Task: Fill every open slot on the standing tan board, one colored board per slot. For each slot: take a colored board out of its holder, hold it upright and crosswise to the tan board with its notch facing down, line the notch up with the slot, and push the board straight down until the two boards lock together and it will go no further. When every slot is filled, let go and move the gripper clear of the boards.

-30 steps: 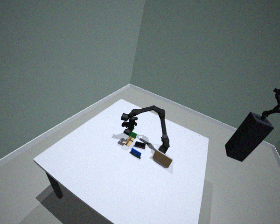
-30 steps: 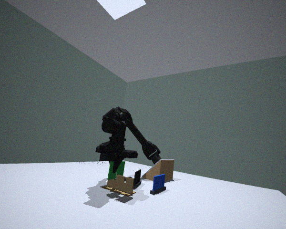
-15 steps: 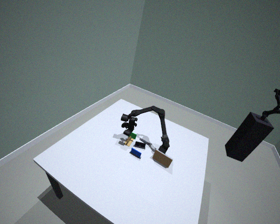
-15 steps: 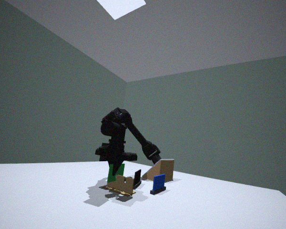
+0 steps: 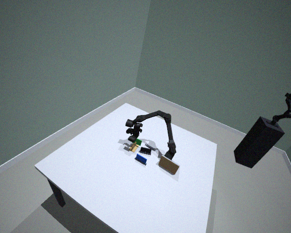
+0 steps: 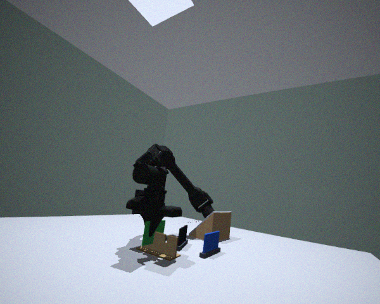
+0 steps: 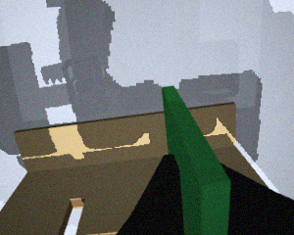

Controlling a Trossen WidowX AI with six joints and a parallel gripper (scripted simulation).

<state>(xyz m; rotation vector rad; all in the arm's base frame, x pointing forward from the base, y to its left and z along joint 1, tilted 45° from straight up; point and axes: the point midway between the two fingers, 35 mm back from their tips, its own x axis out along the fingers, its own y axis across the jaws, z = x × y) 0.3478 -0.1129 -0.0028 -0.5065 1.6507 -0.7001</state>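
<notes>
Gripped upright in the hand (image 5: 133, 138) (image 6: 152, 234) (image 7: 198, 196) is the green board (image 5: 137, 141) (image 6: 147, 234) (image 7: 193, 152), set crosswise at the tan board (image 5: 134, 147) (image 6: 165, 243) (image 7: 44, 186); whether it is fully seated cannot be told. One other slot in the tan board is left unfilled. Nearby, a blue board (image 5: 141, 158) (image 6: 211, 241) is held upright by its dark holder (image 5: 146, 164) (image 6: 210, 253). Between the blue board and the arm's base, a black board (image 5: 145, 150) (image 6: 182, 233) and a tan wedge-shaped block (image 5: 169, 164) (image 6: 221, 225) are seen on the white surface (image 5: 110, 180) (image 6: 282, 268).
</notes>
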